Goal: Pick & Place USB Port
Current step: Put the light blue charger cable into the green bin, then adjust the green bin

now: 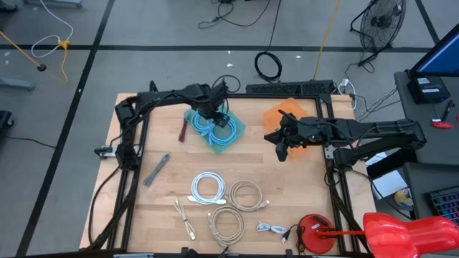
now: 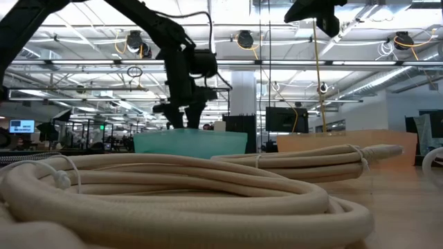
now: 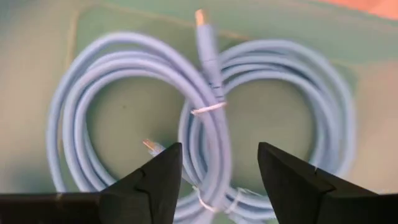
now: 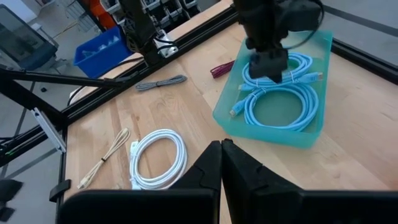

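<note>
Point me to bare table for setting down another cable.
Bare wood lies between the teal bin and the white cable coil, and left of the grey cable. The front centre is crowded with the beige coils.

Left arm reaches in from the counter's left edge toward the back centre, wrist bent steeply down. Left gripper point(image 1: 213, 115) points straight down, jaws standing apart with a clear gap between the two dark fingers point(image 3: 149, 186); nothing sits between them. In the low view the same gripper point(image 2: 183, 117) hangs vertically from the wrist.

Right arm comes in from the right edge, forearm roughly level, elbow out to the right. Right gripper point(image 1: 281, 147) sits right of centre, well apart from the left one, angled forward and down. Its jaws are pressed together, fingers point(image 4: 208, 168) touching along their length, holding nothing.
</note>
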Available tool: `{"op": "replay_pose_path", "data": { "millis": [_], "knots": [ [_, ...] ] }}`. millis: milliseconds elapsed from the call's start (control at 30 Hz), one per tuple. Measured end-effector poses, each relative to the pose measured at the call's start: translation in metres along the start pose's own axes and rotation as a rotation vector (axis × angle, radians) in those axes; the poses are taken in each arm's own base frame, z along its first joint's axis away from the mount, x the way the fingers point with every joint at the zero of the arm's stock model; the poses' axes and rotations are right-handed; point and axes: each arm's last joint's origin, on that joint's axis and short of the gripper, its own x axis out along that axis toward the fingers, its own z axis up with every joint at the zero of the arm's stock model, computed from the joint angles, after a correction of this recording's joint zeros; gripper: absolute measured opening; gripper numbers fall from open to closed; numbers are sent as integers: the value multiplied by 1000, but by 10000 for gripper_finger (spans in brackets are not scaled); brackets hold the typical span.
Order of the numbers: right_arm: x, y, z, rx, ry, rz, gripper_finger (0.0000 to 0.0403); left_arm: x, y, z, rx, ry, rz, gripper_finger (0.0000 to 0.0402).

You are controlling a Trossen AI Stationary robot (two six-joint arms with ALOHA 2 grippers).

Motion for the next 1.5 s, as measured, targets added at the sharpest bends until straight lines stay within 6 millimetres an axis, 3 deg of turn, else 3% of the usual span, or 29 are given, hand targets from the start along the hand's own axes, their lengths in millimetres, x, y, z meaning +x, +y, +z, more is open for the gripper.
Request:
{"op": "replay_pose_path", "data": {
  "millis": [167,267,433,600,700,800,1067,1233,1500],
  "knots": [
    [0,0,-1,-2,7,-4,0,-32,-11,-5,45,-73,-69,179],
    [0,-1,0,-4,6,-7,0,-42,-22,-7,84,-99,-181,136],
    [1,-5,2,2,-4,-24,0,-40,-48,-8,154,-140,-330,19],
    [1,-7,4,10,-15,-31,0,-16,-47,-3,68,-128,-257,4],
    [1,-7,4,10,-16,-30,0,-4,-47,0,57,-57,-373,4],
    [1,-8,4,12,-7,-33,0,-2,-60,-8,127,0,-462,2],
    [1,-8,3,11,-3,-36,0,-13,-85,-26,251,-112,-295,14],
    [1,-8,3,8,-3,-37,0,-14,-99,-37,329,-99,-328,74],
    [1,-8,3,12,-3,-38,0,-13,-102,-44,338,-135,-166,175]
  ]
}}
